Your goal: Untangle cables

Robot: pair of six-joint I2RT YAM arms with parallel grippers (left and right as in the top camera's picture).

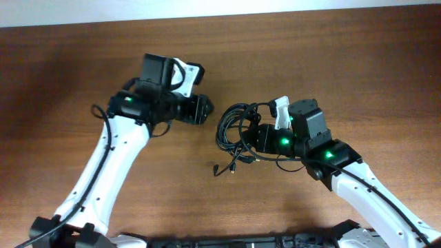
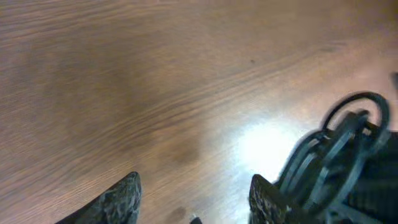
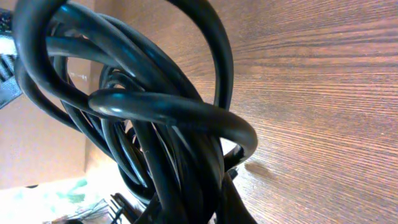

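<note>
The right gripper (image 1: pixel 256 136) is closed. Its fingertips are hidden behind black coils in the right wrist view, but from overhead it sits buried in the edge of the cables (image 1: pixel 233 127), so it looks to be pinching a strand of the bundle. The cables form one knotted clump of overlapping loops at about nine o'clock from that gripper, touching it. Up close they fill the right wrist camera, with one thick loop crossing over the others. Two loose tails run from the clump toward seven o'clock and end in small plug ends (image 1: pixel 224 168) hanging above the wooden table (image 1: pixel 331 55). The left gripper (image 1: pixel 201 109) stands open and empty. Its textured fingers (image 2: pixel 121 198) are spread over bare wood, and the bundle lies near but apart from them, at about four o'clock from overhead and at three o'clock in its own wrist view. The step in hand appears to be a second grasp so that the clump can be pulled apart. To do it well, the left gripper should probably close on a single outer loop rather than several strands. It should then draw away toward ten o'clock while the right holds firm, gently enough that the crossings slide rather than cinch into a tighter knot.
</note>
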